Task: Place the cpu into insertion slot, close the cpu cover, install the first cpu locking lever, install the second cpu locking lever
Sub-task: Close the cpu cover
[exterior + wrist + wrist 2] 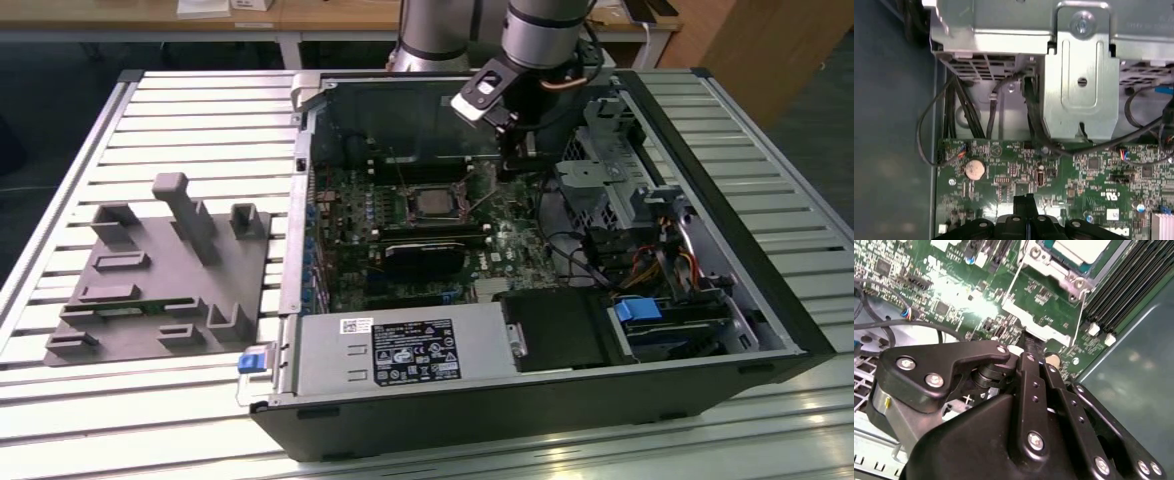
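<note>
The gripper is seen inside an open case that is laid on a slatted tabletop. It is held low over the green board. Its fingers are pressed together, and nothing is seen pinched between them. The same is shown in both wrist views, where the black fingertips meet in a narrow seam.

The cpu is seated in the slot, and its dull grey top is exposed. In the exterior view it is found near the gripper, toward the exterior view's left of it and apart from it. In the second wrist view the cpu is seen beyond the gripper, with a strip of board between the two. The cover is a silver frame swung open off the cpu, toward the gripper. Two thin wire levers are seen along the sides of the frame; whether they are latched cannot be told. The fingertips are held against the free edge of the open cover.

In the first wrist view the gripper is pointed at the board, with a coin cell nearby and a metal cage with cables further off. A grey fixture is set on the tabletop, close beside the case.
</note>
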Robot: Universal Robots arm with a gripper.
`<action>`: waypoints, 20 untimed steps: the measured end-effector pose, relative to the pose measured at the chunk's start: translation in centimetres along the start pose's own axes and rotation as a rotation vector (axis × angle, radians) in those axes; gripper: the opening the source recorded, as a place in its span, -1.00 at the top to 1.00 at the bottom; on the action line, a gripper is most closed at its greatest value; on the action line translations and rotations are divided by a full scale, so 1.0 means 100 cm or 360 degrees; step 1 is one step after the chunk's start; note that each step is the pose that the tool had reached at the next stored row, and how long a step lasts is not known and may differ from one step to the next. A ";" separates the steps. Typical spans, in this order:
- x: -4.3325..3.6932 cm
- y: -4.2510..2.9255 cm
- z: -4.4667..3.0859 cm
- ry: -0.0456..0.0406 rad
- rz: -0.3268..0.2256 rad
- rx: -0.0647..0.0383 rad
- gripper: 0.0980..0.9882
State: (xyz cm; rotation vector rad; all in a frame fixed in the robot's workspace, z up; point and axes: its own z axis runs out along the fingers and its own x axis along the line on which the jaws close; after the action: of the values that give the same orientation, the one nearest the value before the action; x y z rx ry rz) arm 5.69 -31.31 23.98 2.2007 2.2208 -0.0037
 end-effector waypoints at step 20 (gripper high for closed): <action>0.0007 -0.0339 0.0025 0.0000 0.0000 0.0000 0.98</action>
State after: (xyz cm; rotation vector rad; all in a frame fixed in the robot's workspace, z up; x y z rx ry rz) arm 2.30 -31.27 23.70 2.2007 2.2208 -0.0037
